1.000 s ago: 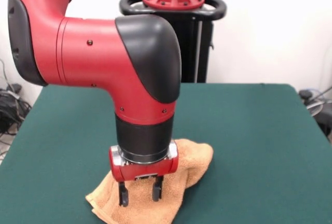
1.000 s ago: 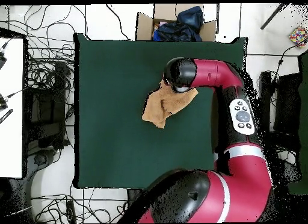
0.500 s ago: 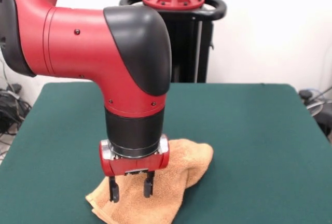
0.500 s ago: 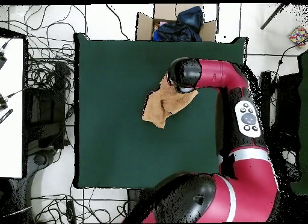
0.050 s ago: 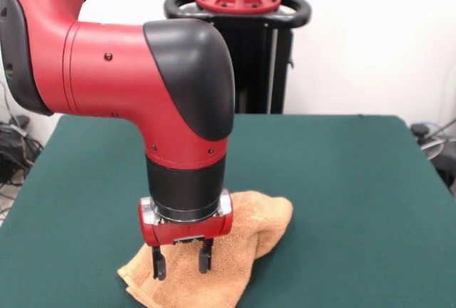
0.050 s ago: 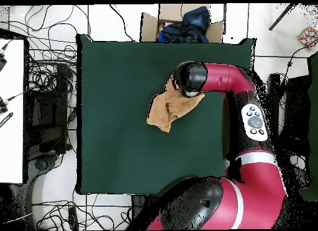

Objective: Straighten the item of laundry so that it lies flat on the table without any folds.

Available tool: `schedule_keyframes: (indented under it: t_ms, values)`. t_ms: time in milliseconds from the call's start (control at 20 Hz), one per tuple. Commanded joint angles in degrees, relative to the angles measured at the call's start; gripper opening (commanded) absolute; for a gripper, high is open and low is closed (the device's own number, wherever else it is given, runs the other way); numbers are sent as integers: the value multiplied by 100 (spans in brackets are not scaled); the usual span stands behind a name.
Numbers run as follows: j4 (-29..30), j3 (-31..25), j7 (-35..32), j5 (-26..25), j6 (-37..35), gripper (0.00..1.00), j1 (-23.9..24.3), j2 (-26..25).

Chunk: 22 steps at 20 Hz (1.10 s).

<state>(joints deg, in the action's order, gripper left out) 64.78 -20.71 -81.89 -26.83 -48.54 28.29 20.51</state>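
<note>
Hanging straight down over the crumpled orange-tan terry-cloth towel (image 5: 214,265), the black two-fingered gripper (image 5: 182,263) of the red and black arm has its jaws spread apart, with both tips low over the cloth near its front-left end; whether they touch it cannot be told. The towel lies bunched and folded on the dark green felt-topped table (image 5: 342,201), with a raised hump behind and to the right of the gripper.

From overhead, the towel (image 6: 166,110) sits toward the table's (image 6: 118,86) upper right part, its upper end hidden beneath the arm's wrist; the gripper itself is covered.
</note>
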Motion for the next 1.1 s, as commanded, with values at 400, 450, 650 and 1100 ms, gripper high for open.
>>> schedule_keyframes:
  t_ms: [400, 450, 650, 1100]
  values:
    - [-294, 152, 225, -760, 170, 100, -461, -1023]
    - [-321, 149, 233, -785, 145, 100, -465, -1040]
    - [-265, 79, 330, -827, 147, 100, -401, -1008]
    - [109, -70, 192, -827, 860, 0, -199, -845]
